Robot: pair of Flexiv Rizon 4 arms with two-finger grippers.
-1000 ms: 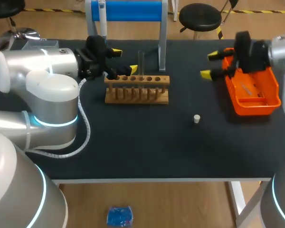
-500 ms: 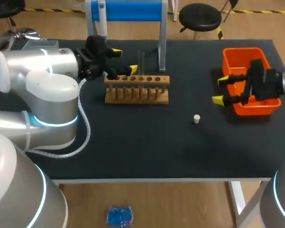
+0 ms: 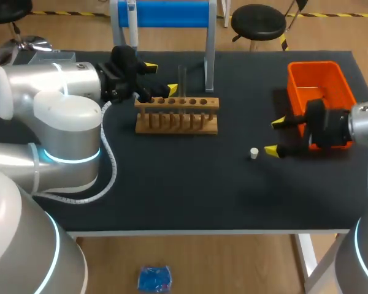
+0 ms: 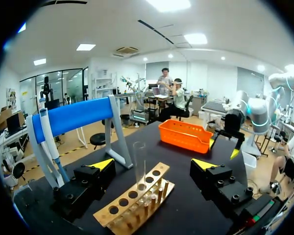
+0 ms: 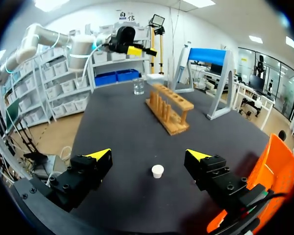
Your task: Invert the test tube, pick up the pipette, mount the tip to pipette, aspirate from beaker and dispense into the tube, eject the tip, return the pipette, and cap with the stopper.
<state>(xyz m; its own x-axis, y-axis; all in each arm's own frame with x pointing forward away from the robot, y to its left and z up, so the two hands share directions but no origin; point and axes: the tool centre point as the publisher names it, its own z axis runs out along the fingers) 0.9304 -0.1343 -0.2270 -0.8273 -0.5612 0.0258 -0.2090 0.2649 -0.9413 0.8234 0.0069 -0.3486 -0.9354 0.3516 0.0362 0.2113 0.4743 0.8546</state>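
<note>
In the last second my right gripper (image 3: 275,136) has come off the orange bin (image 3: 313,64), swung down and inward across the table (image 3: 190,184), and now sits just beside the stopper (image 3: 254,153). My left arm has not moved.

The right fingers stand wide apart and hold nothing. In the right wrist view the stopper lies on the mat just ahead of them, roughly centred on the gap and touching neither finger.

My left gripper (image 4: 153,165) is also spread wide and empty. It is parked at the wooden rack (image 4: 132,203), with the test tube (image 4: 139,161) standing upright in a hole between the fingers and clear of both.

I judge the task close to its end. The tube stands upright in the rack, and what looks like the pipette (image 4: 43,117) hangs at the end post of the blue stand (image 4: 78,115), so the pipetting and return look finished. What is left is the capping: close on the stopper, carry it to the rack and seat it in the tube's mouth. It is a small piece lying loose on the mat, so the grasp needs to be well centred.

Some things I cannot make out. The tube is clear glass, and I cannot tell whether it holds any liquid. I cannot see an ejected tip in the bin, as my right arm covers its near end. The beaker (image 5: 138,86) shows only in the right wrist view, beyond the rack's far end, and its level is unreadable. In the head view my left arm hides that corner.
</note>
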